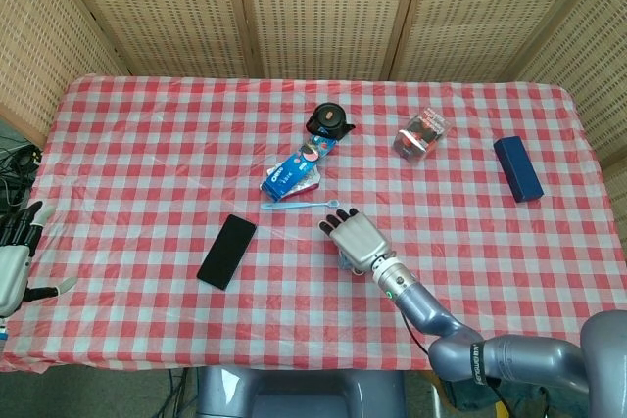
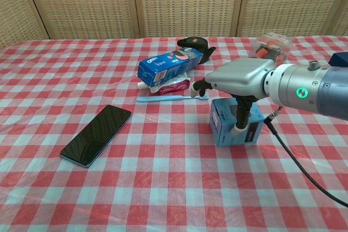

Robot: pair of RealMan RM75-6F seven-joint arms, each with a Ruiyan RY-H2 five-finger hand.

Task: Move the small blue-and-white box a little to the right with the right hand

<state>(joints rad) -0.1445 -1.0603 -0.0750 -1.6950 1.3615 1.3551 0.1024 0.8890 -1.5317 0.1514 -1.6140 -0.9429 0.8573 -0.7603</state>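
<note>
The small blue-and-white box stands on the checked tablecloth right of centre. My right hand lies flat over its top, fingers stretched toward the toothbrush, and the thumb hangs down against the box's front face. In the head view the right hand covers nearly all of the box. No finger is wrapped around it. My left hand hangs open off the table's left edge, holding nothing.
A black phone lies to the left. A blue toothbrush and a blue Oreo box sit just behind the hand, with a black object beyond. A clear pack and a dark blue box are at the right.
</note>
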